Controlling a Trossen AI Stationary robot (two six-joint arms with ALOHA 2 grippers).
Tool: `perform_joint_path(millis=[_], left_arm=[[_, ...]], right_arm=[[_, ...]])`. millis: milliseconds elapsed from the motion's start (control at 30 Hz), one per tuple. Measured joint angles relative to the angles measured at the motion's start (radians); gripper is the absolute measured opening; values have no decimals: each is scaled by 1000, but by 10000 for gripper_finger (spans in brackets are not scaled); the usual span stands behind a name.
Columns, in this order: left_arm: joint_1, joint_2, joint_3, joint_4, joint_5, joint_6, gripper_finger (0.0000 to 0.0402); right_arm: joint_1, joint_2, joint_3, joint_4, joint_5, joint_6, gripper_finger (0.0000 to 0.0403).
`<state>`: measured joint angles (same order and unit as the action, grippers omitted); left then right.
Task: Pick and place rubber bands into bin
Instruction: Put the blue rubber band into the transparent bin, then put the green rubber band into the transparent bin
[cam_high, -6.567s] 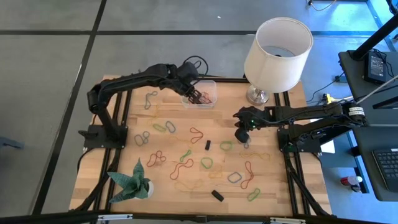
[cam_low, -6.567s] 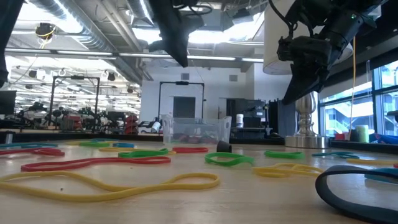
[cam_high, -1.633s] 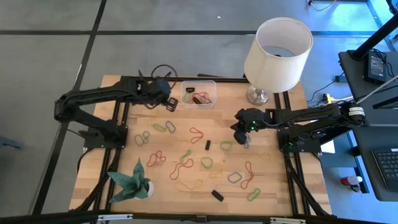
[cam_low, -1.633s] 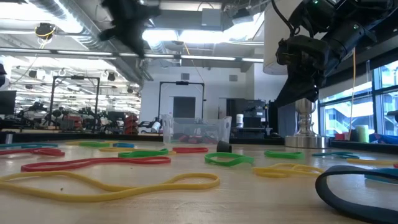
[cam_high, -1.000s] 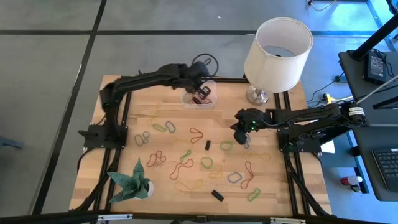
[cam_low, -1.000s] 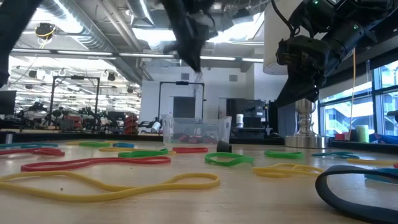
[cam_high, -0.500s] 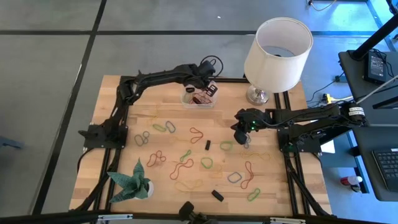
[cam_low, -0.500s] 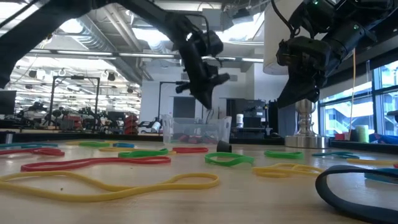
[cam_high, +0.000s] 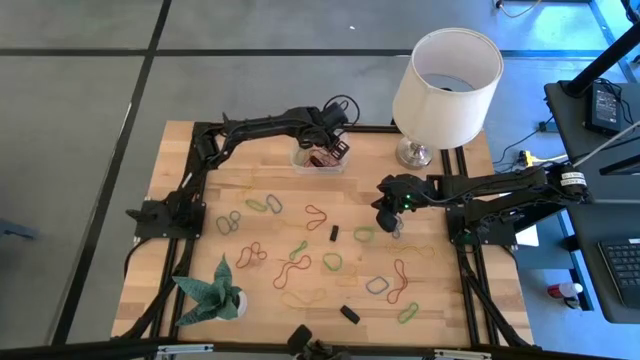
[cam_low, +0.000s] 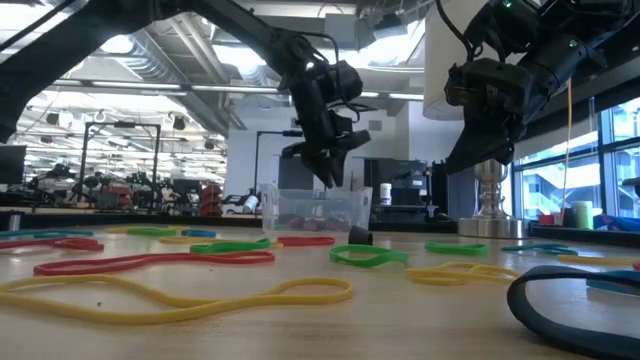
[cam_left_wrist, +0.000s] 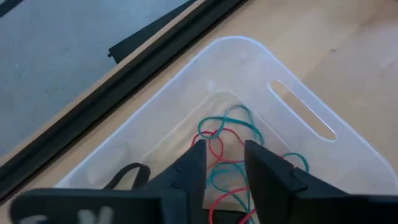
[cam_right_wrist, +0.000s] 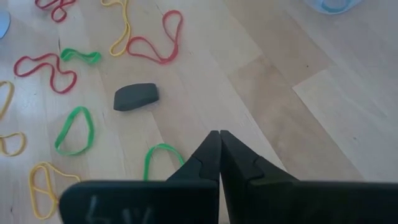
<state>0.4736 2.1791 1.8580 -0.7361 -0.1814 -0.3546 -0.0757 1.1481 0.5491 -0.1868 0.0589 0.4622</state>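
From above, the left gripper (cam_high: 333, 149) sits right over the bin (cam_high: 320, 150) at the far edge of the table (cam_high: 440, 300), while the right gripper (cam_high: 385, 222) hangs near the table's middle, close to the lamp (cam_high: 446, 75). Plenty of rubber bands (cam_high: 300, 268) lie loose across the wood, plus a couple of small black blocks (cam_high: 334, 233) and a green paper plant (cam_high: 208, 290) at the near left corner

Low view: the left gripper (cam_low: 328, 172) points down just above the bin (cam_low: 315, 211), bands (cam_low: 165, 262) sprawled in the foreground, and a big workshop room with ceiling ducts and lights behind

Left wrist view: fingers (cam_left_wrist: 189, 171) are parted a little with nothing pinched between them, and red and teal bands (cam_left_wrist: 224, 146) lie in the bottom of the bin (cam_left_wrist: 298, 109). Looks to me like the drop-off step; doing it well probably means making sure nothing clings to the pads, then lifting straight up so the wall doesn't get clipped

Right wrist view: the right gripper (cam_right_wrist: 219, 155) is pressed fully closed and empty, above bare wood with a green band (cam_right_wrist: 160, 155) and a black block (cam_right_wrist: 135, 96) nearby
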Motion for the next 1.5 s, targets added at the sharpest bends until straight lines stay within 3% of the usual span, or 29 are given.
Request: perform_joint_path(millis=[167, 333, 500, 633, 800, 1067, 1200, 1500], left_arm=[[-3, -17, 0, -56, 13, -2, 134], [-15, -81, 0, -159, -11, -49, 128], [-54, -178, 1, -246, 1, 27, 91], [-106, -253, -46, -300, 23, 74, 27], [-176, -417, -257, -154, 80, 69, 2], [-286, -754, -709, 150, 83, 62, 2], [-321, -921, -901, 238, 84, 49, 2], [-343, -1264, -1186, 271, 95, 74, 2]], right_arm=[[0, 0, 0, -1, 0, 3, 6], [0, 0, 0, -3, 0, 3, 6], [0, 0, 0, -3, 0, 2, 6], [0, 0, 0, -3, 0, 4, 6], [0, 0, 0, 7, 0, 5, 6], [3, 0, 0, 79, 0, 26, 6], [20, 0, 5, 126, 54, 29, 3], [97, 104, 256, -45, 207, 41, 2]])
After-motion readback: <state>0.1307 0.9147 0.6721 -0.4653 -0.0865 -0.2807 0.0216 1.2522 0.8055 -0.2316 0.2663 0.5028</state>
